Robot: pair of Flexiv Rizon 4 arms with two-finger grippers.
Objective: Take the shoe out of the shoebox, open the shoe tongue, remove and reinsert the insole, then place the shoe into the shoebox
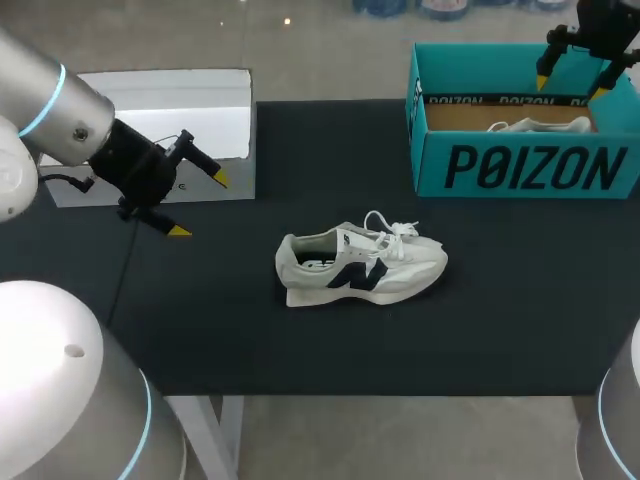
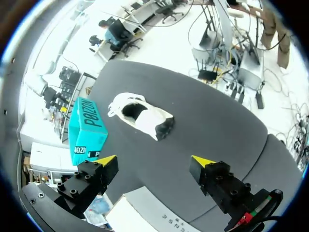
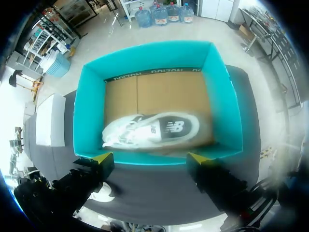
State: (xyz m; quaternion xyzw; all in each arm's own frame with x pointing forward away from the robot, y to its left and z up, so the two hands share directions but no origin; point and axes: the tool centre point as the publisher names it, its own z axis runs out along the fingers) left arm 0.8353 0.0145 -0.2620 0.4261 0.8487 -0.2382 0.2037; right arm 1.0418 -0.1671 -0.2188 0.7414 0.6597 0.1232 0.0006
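Note:
A white shoe with a dark logo (image 1: 360, 265) stands on its sole in the middle of the black mat, also seen in the left wrist view as the shoe (image 2: 142, 115) far ahead of the fingers. The teal shoebox (image 1: 530, 170) stands at the back right with a second white shoe (image 1: 540, 125) inside. My left gripper (image 1: 198, 205) hangs open over the mat's left part, holding nothing. My right gripper (image 1: 573, 85) hovers open above the box. In the right wrist view the boxed shoe (image 3: 152, 130) lies on the cardboard floor just ahead of the open right gripper (image 3: 150, 158).
A white box lid (image 1: 170, 110) rests at the back left, near my left gripper (image 2: 154, 162); this lid (image 2: 145, 212) shows under the fingers. The teal box (image 2: 87, 128) stands beyond the shoe. The box rim (image 3: 154, 50) is open at the top.

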